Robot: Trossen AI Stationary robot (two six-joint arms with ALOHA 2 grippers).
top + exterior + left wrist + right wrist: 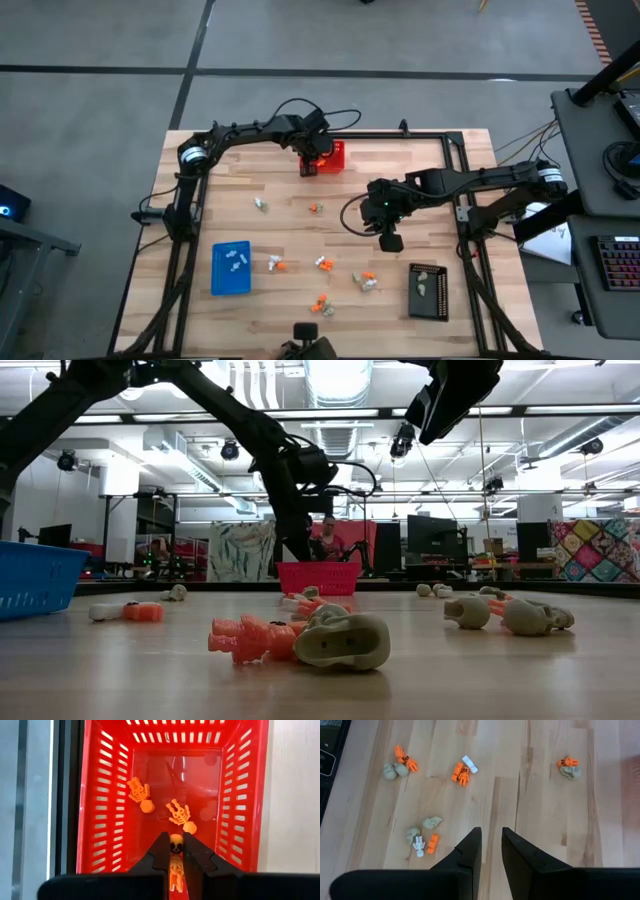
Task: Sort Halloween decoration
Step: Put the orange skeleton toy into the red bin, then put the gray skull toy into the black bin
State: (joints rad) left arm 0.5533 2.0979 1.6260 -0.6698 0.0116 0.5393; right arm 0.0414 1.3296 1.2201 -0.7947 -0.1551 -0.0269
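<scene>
Left gripper [176,851]: over the red mesh basket [334,156] at the far edge of the table [280,220]; fingers pinched on an orange skeleton trinket [175,845], skull end showing between the tips, body hanging down behind them.
Held trinket's axis: long axis roughly along the fingers, head toward the basket floor as the wrist view shows it.
Basket contents: two more orange skeletons [139,794] lying flat on the floor, each slanted, skull ends toward the gripper.
Right gripper [491,851]: raised above mid-table, fingers a narrow gap apart, nothing between them.
Loose Halloween decoration [322,264]: scattered over the near half of the table in small mixed clusters, orange, white and grey-beige pieces touching or just beside one another.
Blue tray [231,268]: near left, a few white pieces inside.
Black tray [428,291]: near right, some grey-beige pieces inside.
Grey-beige skull [342,640]: on its side in the low view, touching an orange figure [250,638] lying flat.
Handling, judged: very light, rigid plastic, small and smooth; likely to skid or flick away under a sideways push.
Where to grip, judged: skeletons across the narrow torso, fingers square to the long axis; skulls across the rounded sides; touching pairs best approached from the free side.
</scene>
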